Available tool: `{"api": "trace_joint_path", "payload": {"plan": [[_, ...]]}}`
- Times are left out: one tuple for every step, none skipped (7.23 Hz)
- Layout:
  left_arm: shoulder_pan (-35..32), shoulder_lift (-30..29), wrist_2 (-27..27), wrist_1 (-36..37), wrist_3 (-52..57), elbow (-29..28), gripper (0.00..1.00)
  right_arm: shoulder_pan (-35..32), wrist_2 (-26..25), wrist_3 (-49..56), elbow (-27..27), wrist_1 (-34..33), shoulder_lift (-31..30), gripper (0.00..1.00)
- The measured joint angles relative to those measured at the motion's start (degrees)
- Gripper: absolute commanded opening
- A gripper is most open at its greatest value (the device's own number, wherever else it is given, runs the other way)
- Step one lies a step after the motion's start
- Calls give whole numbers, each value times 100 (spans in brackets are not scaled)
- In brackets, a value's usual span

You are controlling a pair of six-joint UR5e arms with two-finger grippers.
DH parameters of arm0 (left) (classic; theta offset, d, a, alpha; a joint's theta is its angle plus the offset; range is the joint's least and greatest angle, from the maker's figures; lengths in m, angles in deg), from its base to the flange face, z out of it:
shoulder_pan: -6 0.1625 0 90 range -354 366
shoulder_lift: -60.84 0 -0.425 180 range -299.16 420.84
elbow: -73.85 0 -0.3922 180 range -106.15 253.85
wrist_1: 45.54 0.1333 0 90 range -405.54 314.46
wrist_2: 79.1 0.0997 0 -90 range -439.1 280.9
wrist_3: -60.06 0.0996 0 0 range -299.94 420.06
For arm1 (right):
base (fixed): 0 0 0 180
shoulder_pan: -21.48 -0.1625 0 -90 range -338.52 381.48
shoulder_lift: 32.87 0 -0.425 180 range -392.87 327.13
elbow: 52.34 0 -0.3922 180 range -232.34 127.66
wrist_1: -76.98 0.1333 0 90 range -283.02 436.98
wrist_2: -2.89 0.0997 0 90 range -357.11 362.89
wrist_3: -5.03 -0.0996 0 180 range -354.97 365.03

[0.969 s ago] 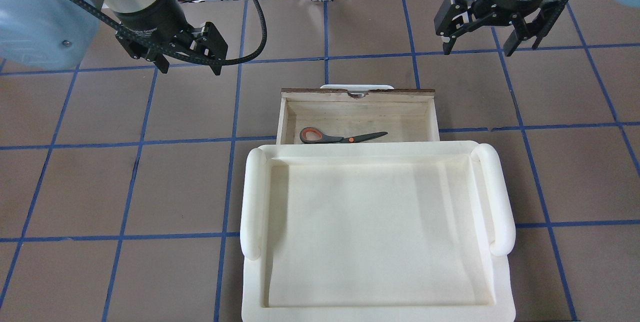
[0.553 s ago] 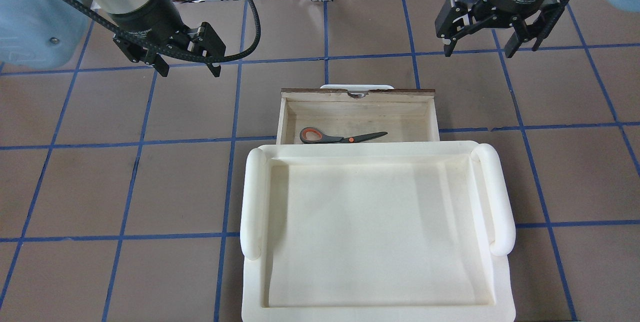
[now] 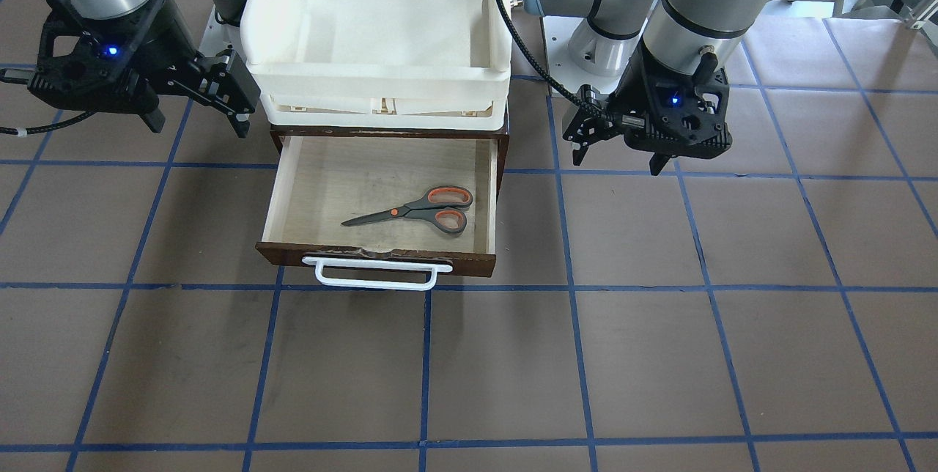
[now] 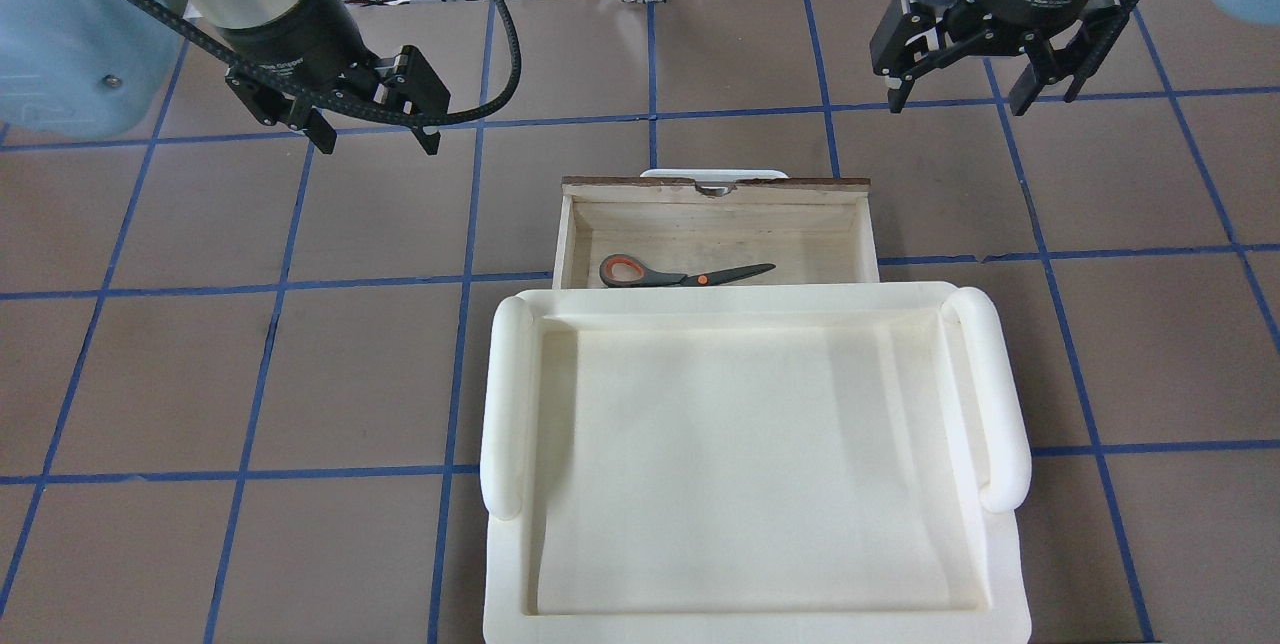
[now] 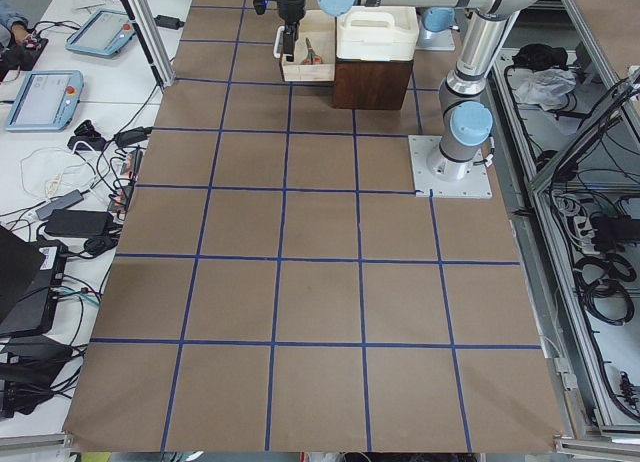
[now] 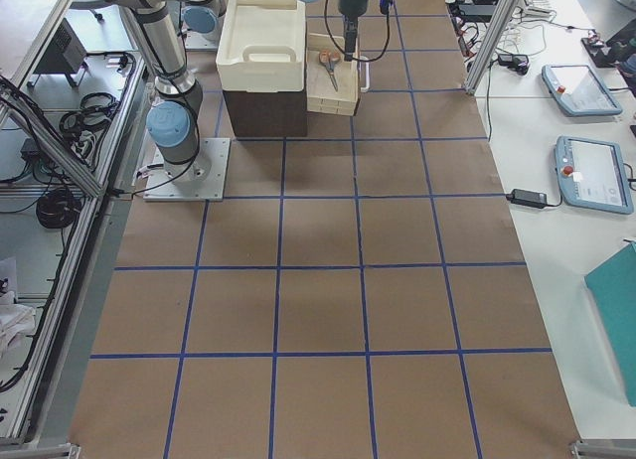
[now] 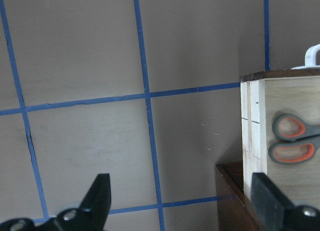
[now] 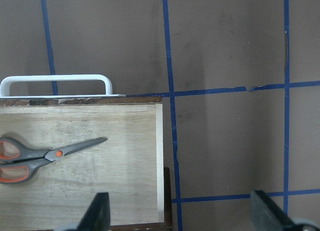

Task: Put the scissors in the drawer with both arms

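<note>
scissors [image 3: 414, 209]: lying flat inside the open drawer [image 3: 366, 258] | left tool [image 4: 378, 139]: wide open, holds nothing, beside the drawer | right tool [image 4: 957, 102]: same, other side | why: job looks done, tools out of the way

The overhead view looks forward and down from behind the robot, close over the tray [image 4: 750, 296] and drawer [image 4: 715, 186]. The front-facing view faces it from across the counter [image 3: 659, 347], looking steeply down. Both share the drawer and scissors [image 3: 410, 211]. The two side views stand high and far off at the counter's ends, looking along it. Each wrist view looks straight down from close, one past the left tool [image 7: 180, 183] at the drawer's side, the other past the right tool [image 8: 180, 201] at its handle [image 8: 55, 81] end.
</note>
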Motion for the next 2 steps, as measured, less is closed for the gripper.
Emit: {"api": "trace_joint_path", "payload": {"plan": [[0,4,2,10,-35,33,100,0,0,-5,0,0,0,100],[0,13,27,30,-97,95,100,0,-2,-4,0,-3,0,100]]}}
